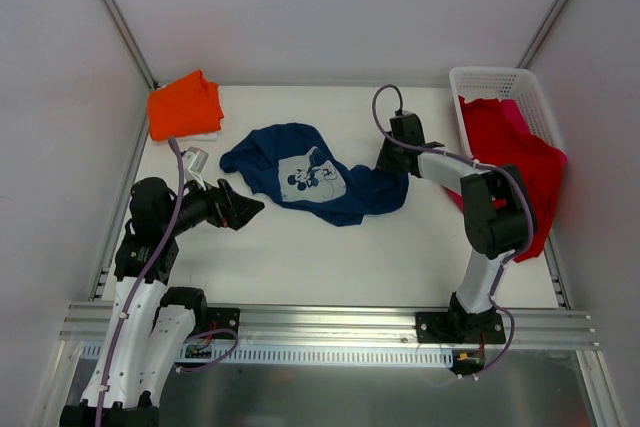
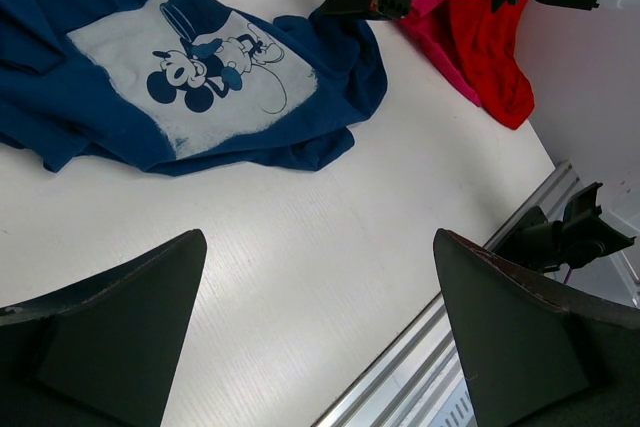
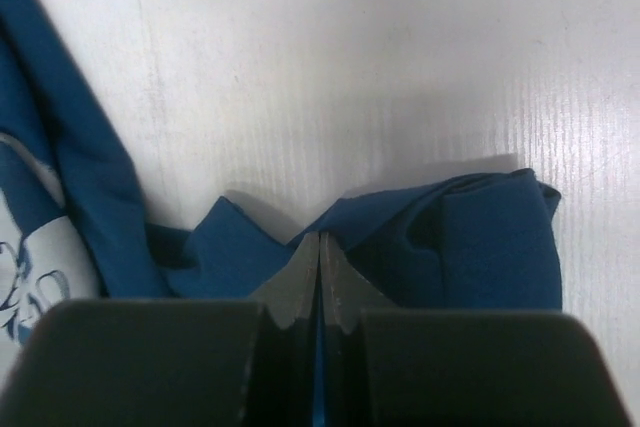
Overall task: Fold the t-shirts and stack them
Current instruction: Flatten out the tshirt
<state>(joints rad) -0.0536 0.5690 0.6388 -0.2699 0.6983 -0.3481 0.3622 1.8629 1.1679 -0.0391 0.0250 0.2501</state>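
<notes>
Nearest us, the left gripper hangs over the table, jaws spread wide and holding nothing. Mid-table we find the navy shirt crumpled, mouse print up, its right end pinched in the closed right gripper. Farther back we see a folded orange shirt in the far-left corner, and a red shirt and a pink shirt spilling from the basket at right.

Five t-shirts, one basket, two arms
</notes>
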